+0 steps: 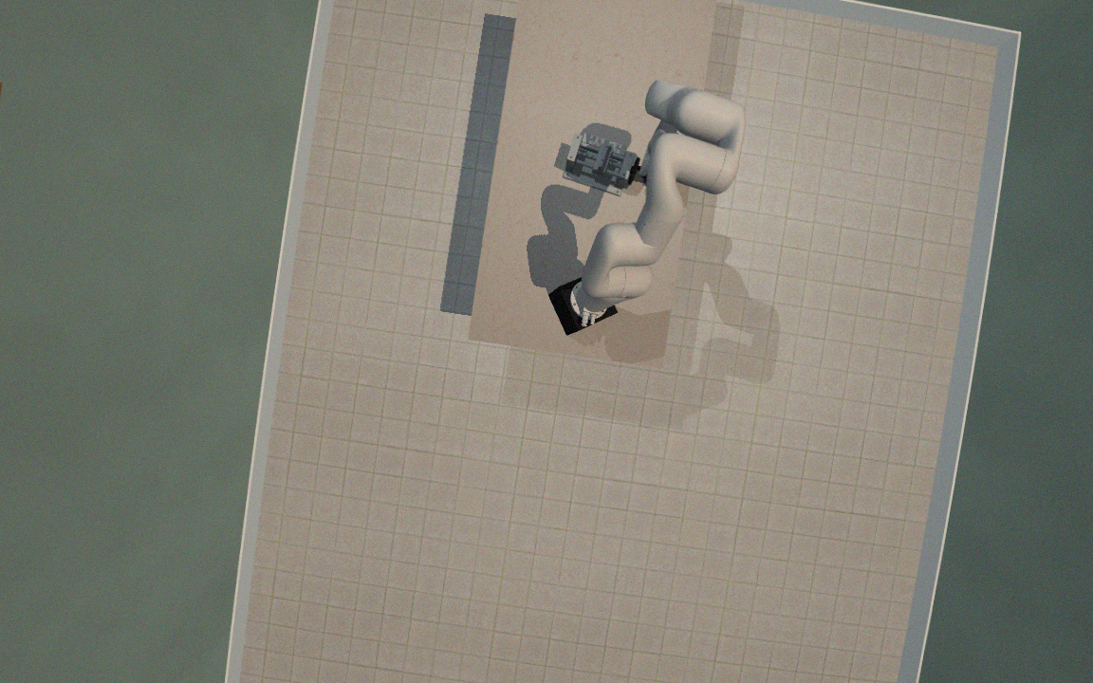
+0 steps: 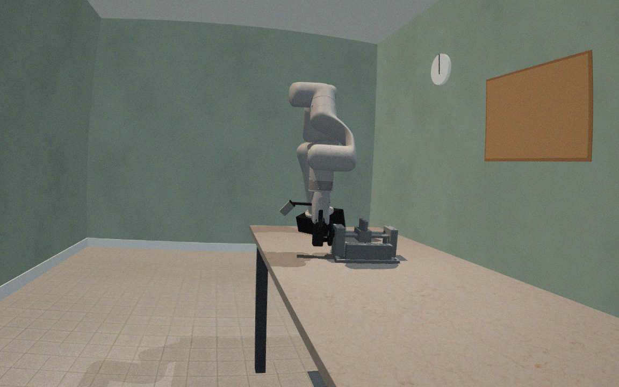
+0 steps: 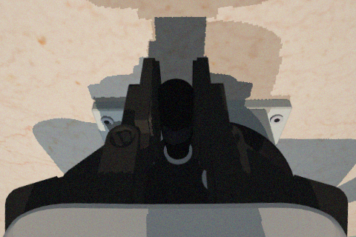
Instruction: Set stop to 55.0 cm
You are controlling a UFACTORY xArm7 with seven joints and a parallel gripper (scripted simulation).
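A white arm [image 2: 323, 144] bends down over the table [image 2: 398, 308], its black gripper [image 2: 320, 234] closed on the handwheel at the grey fixture's [image 2: 367, 248] left end.
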